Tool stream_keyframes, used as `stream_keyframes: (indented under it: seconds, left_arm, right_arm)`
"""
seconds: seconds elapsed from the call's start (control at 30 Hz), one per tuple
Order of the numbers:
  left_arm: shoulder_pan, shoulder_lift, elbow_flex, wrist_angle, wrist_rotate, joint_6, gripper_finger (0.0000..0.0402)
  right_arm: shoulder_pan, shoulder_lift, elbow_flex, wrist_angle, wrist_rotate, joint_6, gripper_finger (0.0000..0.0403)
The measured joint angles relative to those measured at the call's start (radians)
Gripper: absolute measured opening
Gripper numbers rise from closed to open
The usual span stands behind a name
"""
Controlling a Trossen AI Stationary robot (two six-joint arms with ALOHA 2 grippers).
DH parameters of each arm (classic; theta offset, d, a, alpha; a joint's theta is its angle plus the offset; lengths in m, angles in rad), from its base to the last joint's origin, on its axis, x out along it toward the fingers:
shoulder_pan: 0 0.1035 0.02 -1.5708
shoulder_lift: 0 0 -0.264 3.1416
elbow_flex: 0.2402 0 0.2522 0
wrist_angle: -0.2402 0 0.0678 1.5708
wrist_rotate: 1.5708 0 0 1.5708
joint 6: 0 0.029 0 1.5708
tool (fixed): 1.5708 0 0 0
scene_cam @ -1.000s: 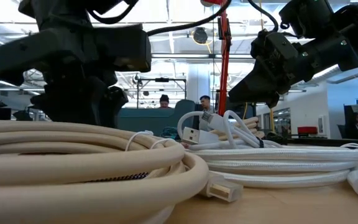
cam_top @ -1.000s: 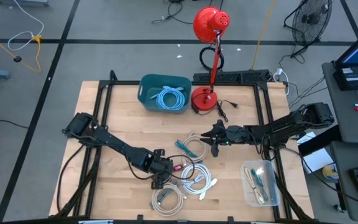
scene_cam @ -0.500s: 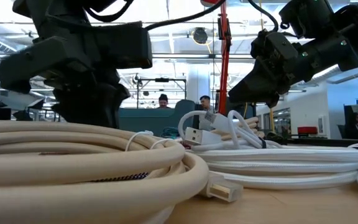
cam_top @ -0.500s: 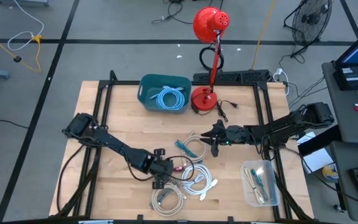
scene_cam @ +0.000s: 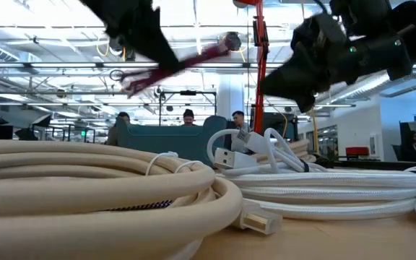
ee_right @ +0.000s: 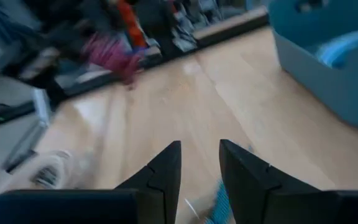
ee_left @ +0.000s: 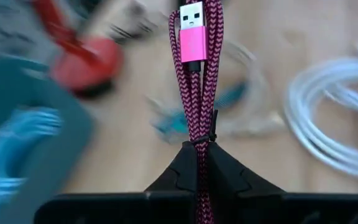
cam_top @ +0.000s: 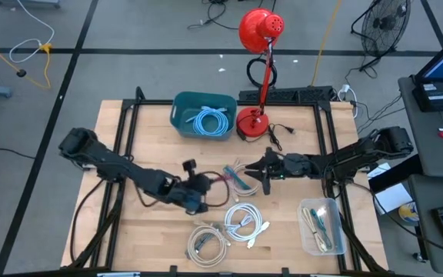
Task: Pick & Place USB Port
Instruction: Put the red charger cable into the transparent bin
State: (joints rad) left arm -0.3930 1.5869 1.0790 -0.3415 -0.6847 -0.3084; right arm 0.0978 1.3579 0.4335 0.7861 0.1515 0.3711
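A: So, working down from the table (cam_top: 298, 123): the teal bin (cam_top: 181, 108) sits at the far edge, white cable coils (cam_top: 241, 223) lie near the front, and the left gripper (ee_left: 199, 163) hangs above the middle.

B: Holding what?

A: Its fingers are pinched on the magenta USB cable (ee_left: 197, 74), folded into a long bundle. The plug points straight away from the fingers, along the bundle's length.

B: Risk?

A: I'd guess the thin bundle could slide or swing out of that narrow pinch. The right gripper (ee_right: 199, 163) waits nearby, fingers parted, empty.
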Motion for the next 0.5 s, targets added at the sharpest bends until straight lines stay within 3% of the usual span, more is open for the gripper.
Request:
stream_keyframes:
  seconds: [0.13,0.27,0.4,0.5]
  left_arm:
    - [-0.001,-0.068,0.0,0.066,-0.191,0.041,0.001]
    - [0.009,-0.092,0.001,0.349,-0.286,0.253,0.001]
    - [0.028,-0.09,0.001,0.599,-0.216,0.449,0.001]
    - [0.053,-0.084,0.002,0.634,-0.098,0.462,0.001]
  right_arm:
    - [0.016,0.0,0.0,0.17,-0.01,-0.068,0.01]
    - [0.013,0.0,0.002,0.408,-0.093,-0.155,0.01]
    - [0.011,0.0,0.049,0.448,-0.105,-0.24,0.0109]
    - [0.01,0.0,0.12,0.394,-0.14,-0.306,0.0129]
